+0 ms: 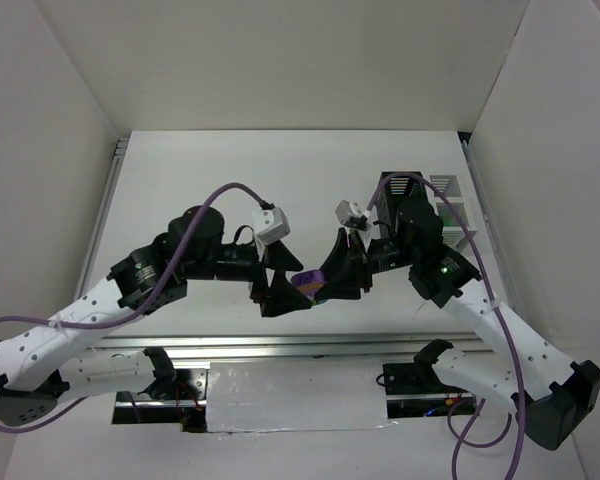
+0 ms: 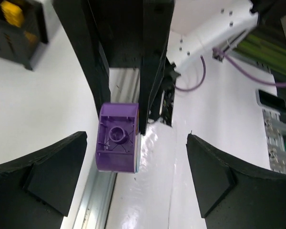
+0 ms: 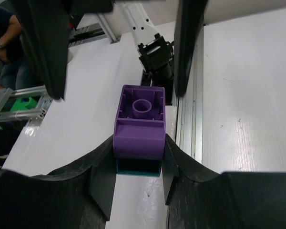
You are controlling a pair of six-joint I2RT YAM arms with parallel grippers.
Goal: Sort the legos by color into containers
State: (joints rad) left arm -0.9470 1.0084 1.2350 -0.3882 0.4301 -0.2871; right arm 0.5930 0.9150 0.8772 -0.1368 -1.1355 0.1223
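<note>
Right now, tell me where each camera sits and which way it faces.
Top: above and behind, looking down on the table; left arm and right arm show.
Left wrist: looks out between its open left pincer at the purple brick.
Right wrist: looks along the right pincer, shut on that brick.
Shared: both wrist views show the brick.

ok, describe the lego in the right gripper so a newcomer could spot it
Start at the middle of the white table, toward its near edge, where the two arms meet. The right gripper is shut on a stack there, with the open left gripper facing it. It is the only purple brick in view, hollow underside showing, clipped to a teal brick.
</note>
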